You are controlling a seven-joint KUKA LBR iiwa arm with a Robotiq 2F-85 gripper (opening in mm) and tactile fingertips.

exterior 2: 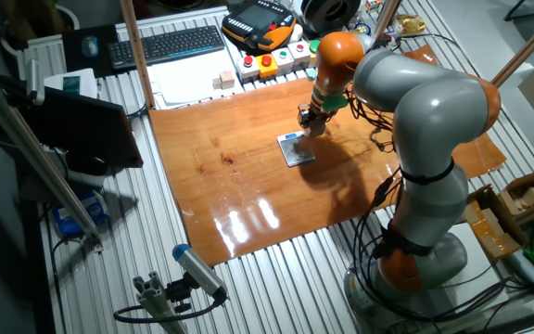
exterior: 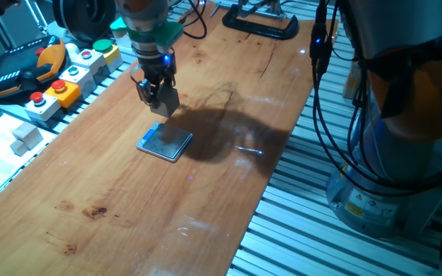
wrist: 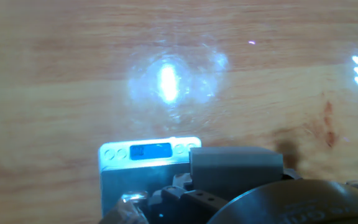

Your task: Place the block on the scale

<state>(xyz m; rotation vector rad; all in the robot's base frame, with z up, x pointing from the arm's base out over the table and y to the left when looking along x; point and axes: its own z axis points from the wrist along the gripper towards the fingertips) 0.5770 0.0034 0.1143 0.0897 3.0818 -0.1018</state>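
Observation:
The scale [exterior: 165,142] lies flat on the wooden board, grey-blue on top with a lit blue display [wrist: 151,150]; nothing rests on it. My gripper [exterior: 157,98] hovers just above its far edge, fingers apart and a grey block held between them. In the hand view the grey block covers part of the scale [wrist: 118,183]. Two small pale cubes [exterior 2: 222,81] sit together off the board by the button boxes; one shows as a pale cube [exterior: 27,135] in one fixed view.
Coloured button boxes [exterior: 67,80] line the board's far left edge, with an orange-and-black pendant [exterior: 21,69] behind them. A black clamp [exterior: 261,24] sits at the board's far end. Cables and the robot's base [exterior: 390,176] stand to the right. A keyboard [exterior 2: 167,44] lies beyond the board.

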